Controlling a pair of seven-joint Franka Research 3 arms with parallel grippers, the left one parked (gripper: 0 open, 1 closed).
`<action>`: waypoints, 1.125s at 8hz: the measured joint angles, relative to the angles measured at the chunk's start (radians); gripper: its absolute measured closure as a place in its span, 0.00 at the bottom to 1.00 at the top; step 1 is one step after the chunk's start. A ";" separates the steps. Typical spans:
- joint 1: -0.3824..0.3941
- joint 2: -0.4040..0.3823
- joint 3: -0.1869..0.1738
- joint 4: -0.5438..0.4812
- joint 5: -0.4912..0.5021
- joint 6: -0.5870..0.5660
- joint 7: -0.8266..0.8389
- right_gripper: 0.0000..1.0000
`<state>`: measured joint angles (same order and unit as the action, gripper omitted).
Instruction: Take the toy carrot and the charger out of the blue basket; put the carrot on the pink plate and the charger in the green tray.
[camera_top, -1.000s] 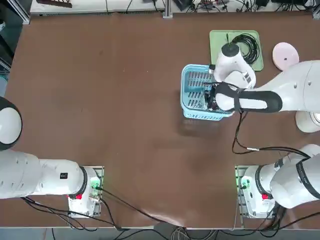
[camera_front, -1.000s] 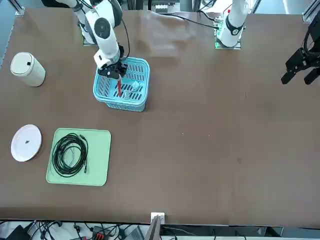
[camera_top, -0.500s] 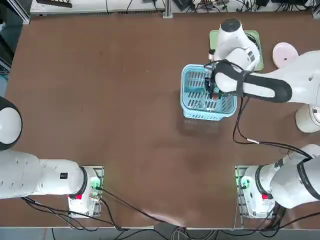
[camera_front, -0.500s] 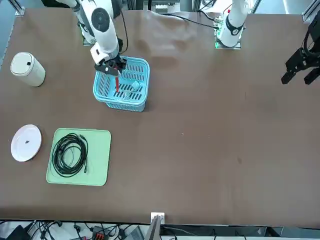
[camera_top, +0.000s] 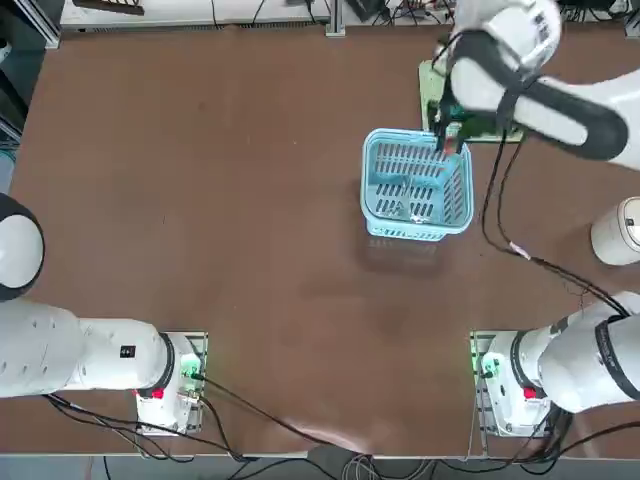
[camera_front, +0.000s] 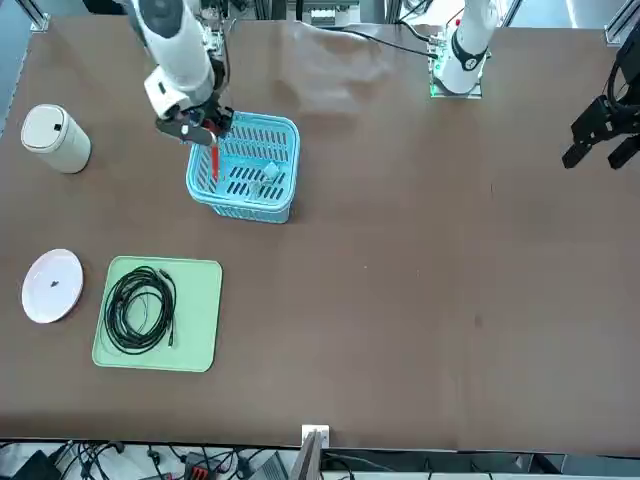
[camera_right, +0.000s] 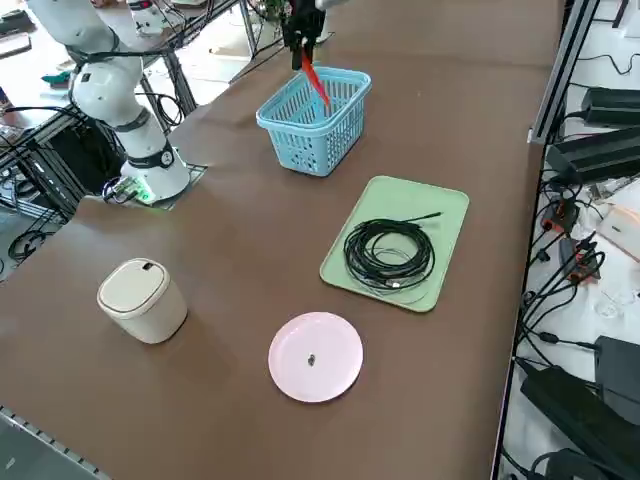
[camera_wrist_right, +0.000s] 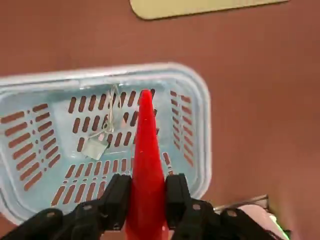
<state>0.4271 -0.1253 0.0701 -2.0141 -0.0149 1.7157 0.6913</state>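
The toy carrot (camera_wrist_right: 146, 145), pinched in the right pincer (camera_wrist_right: 145, 192), should be carried level toward the pink plate (camera_right: 316, 356) at eight o'clock.

Brown table (camera_front: 420, 250), bearing blue basket (camera_front: 245, 170), green tray (camera_front: 195, 315) beside pink plate (camera_front: 52, 285), white lidded canister (camera_front: 55, 138) near the right arm's base, right gripper (camera_front: 197, 125) raised above the basket's edge

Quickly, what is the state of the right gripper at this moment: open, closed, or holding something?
Right gripper: closed on the toy carrot, raised above the blue basket; the charger lies in the basket.
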 joint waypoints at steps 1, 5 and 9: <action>-0.061 0.000 -0.003 0.046 -0.011 -0.031 -0.070 0.60; -0.360 0.010 -0.012 0.100 -0.072 -0.043 -0.450 0.60; -0.664 0.152 -0.016 0.116 -0.083 0.150 -0.879 0.60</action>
<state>-0.2372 0.0270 0.0541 -1.8978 -0.0979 1.8652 -0.1873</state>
